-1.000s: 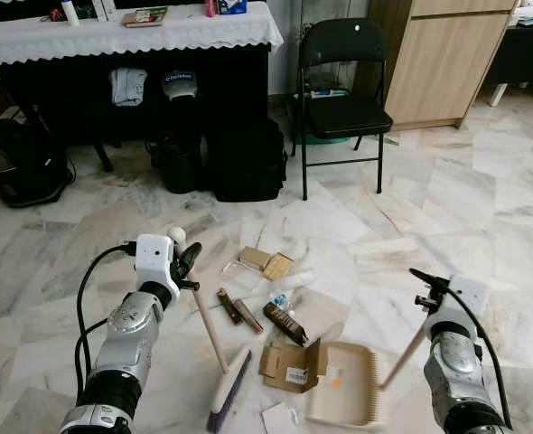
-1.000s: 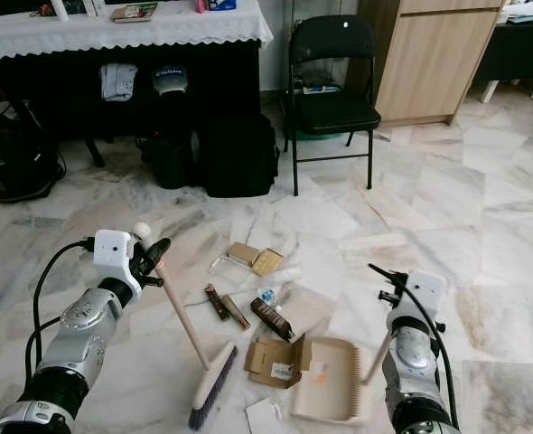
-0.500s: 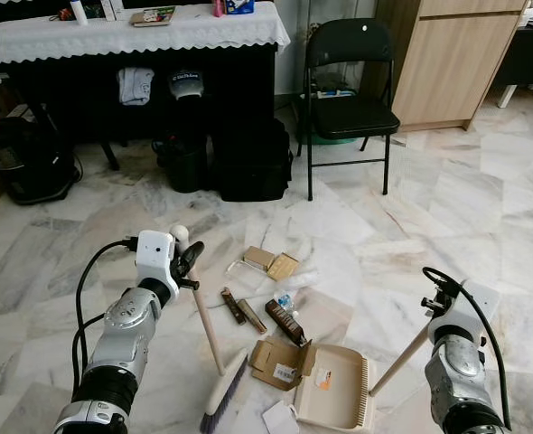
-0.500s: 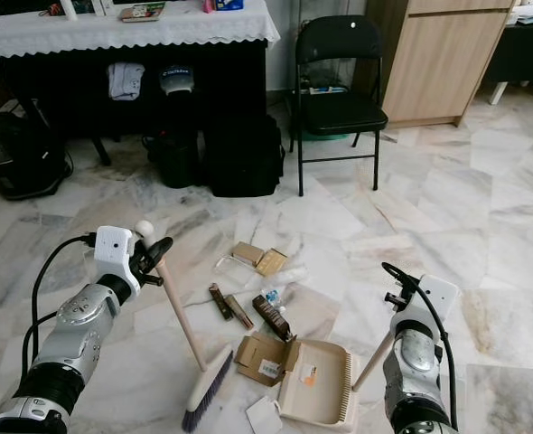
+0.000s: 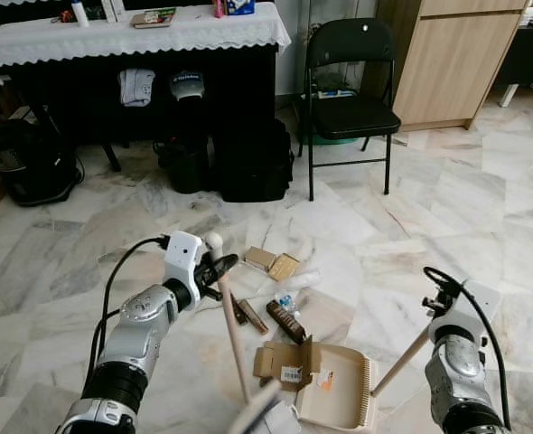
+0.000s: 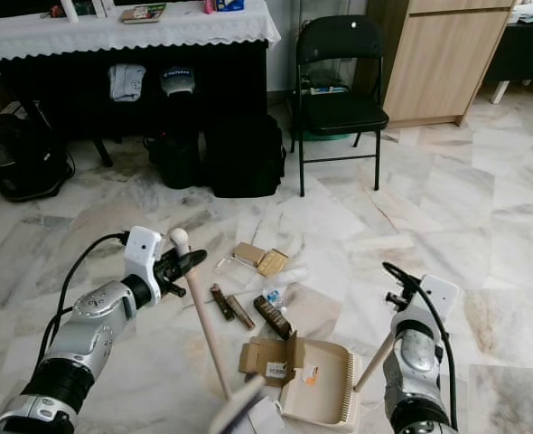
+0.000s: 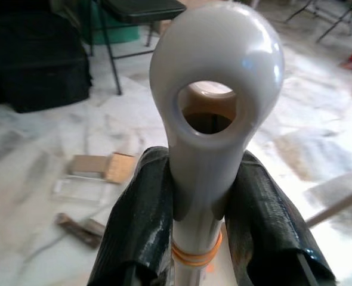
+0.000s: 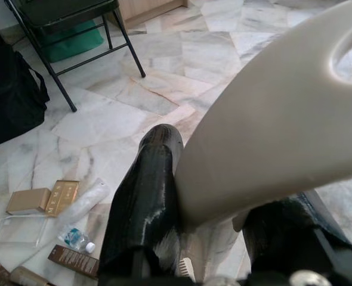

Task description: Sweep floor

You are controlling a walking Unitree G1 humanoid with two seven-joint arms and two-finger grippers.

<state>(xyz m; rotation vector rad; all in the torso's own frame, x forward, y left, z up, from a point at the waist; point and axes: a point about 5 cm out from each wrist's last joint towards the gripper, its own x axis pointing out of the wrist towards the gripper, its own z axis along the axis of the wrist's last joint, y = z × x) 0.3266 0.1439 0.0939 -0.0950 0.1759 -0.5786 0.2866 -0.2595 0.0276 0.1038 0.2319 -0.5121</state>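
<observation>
Sweeping litter into the pan: our left gripper (image 7: 197, 229) clamps the broom (image 5: 233, 336) handle's top, its blurred head near the flattened carton (image 5: 285, 363); our right gripper (image 8: 224, 235) grips the dustpan (image 5: 337, 395) handle. Next, we judge, brush the far wrappers (image 5: 285, 321) nearer.

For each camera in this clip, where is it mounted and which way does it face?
Left and right eye views: head, looking down at littered floor; both arms show, left gripper on the broom handle, dustpan below.
Left wrist view: along its fingers, clamping the broom's handle cap.
Right wrist view: along its fingers, gripping the dustpan handle.
Shared: black folding chair.
</observation>
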